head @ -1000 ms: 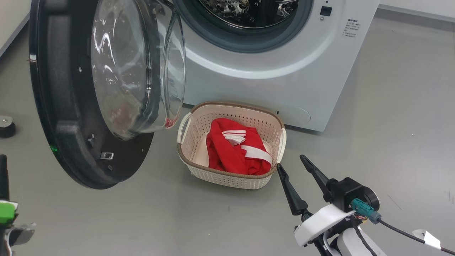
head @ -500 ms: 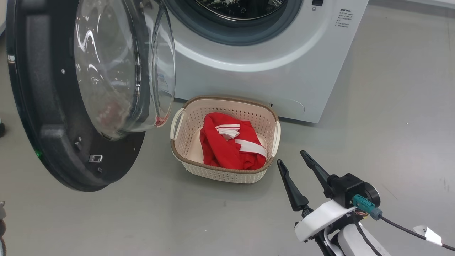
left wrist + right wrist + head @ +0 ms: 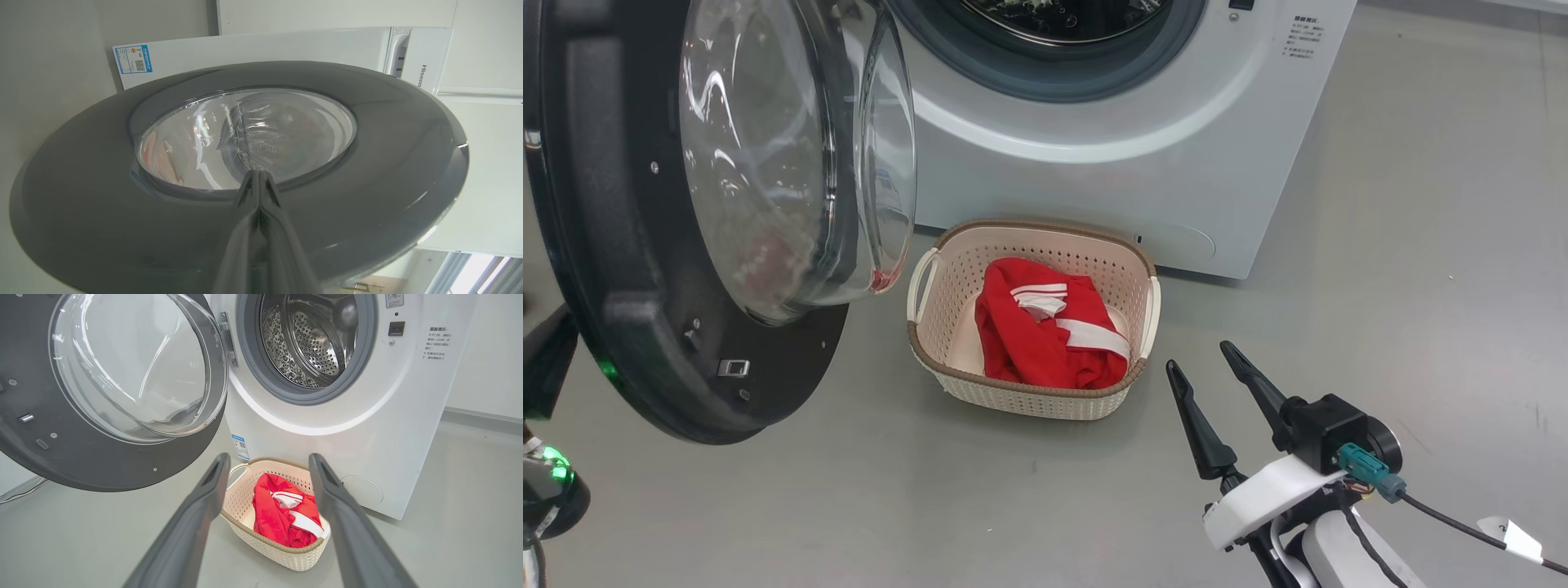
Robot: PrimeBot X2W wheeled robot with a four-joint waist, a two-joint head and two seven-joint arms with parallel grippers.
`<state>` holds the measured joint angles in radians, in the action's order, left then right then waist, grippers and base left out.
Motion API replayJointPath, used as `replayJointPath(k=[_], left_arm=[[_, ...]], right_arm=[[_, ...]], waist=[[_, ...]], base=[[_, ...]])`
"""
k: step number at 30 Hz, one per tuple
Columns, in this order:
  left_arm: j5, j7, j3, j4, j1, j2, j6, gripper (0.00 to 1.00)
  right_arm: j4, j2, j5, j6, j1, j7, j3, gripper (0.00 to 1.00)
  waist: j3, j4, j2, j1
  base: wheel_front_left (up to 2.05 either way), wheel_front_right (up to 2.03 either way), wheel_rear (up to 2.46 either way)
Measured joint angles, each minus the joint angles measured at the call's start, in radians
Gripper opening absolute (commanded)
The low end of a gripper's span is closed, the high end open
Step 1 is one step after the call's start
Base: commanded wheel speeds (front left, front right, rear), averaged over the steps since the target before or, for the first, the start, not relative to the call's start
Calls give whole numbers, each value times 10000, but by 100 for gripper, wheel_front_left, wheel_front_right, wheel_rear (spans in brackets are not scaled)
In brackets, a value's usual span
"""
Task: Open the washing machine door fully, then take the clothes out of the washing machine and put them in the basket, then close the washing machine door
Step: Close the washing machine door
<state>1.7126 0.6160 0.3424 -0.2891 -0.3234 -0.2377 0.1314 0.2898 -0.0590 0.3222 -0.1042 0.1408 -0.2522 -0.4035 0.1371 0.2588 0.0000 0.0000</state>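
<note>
**Door swung out, clothes lying in the basket before the washing machine**

We are taking the washing machine (image 3: 1094, 180) as our marker. The washing machine door (image 3: 621, 245) is standing swung out from the left edge of the machine's port. Its flat plane is running away from the machine's front, and its glass bowl (image 3: 768, 155) is bulging sideways across that front.

The basket (image 3: 1029, 400) is sitting on the floor (image 3: 1421, 245) just in front of the machine, below the port. Its long axis is running along the machine's front, with one white handle at each short end. The clothes (image 3: 1029, 343) are lying bunched inside it, white stripes turned upward.

The right tool (image 3: 1199, 356) is hanging farther out from the machine than the basket. Its fingers are spread wide, gripping nothing and pointing toward the machine.

The left tool (image 3: 257, 175) is lying out from the machine on the door's outer side, fingers pressed narrow together. Its tips are pointing at the glossy face by the window's rim. We cannot tell whether they are touching it.
</note>
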Motion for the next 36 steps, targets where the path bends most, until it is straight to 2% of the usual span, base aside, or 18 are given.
replayJointPath(k=[8,16,23,30,36], left_arm=[[295,702,-234,-4,-35,13,0,0],[769,1423,-570,44,105,48,-2,0],[1083,1753,-991,161,169,472,-2,0],[1499,1747,-1191,276,166,1154,-2,0],[1885,1687,-1277,351,166,1526,-2,0]], right_arm=[[2,-2,0,-2,72,0,-10,100],[8,4,0,-2,174,0,-25,100],[4,4,0,-4,186,0,10,100],[-44,10,4,13,198,0,178,100],[-100,13,4,102,198,0,353,100]], waist=[[8,-117,0,0],[38,-530,0,0],[48,-898,0,0],[130,-1292,0,0],[255,-1735,0,0]], base=[[0,0,0],[0,0,0],[0,0,0],[0,0,0],[0,0,0]])
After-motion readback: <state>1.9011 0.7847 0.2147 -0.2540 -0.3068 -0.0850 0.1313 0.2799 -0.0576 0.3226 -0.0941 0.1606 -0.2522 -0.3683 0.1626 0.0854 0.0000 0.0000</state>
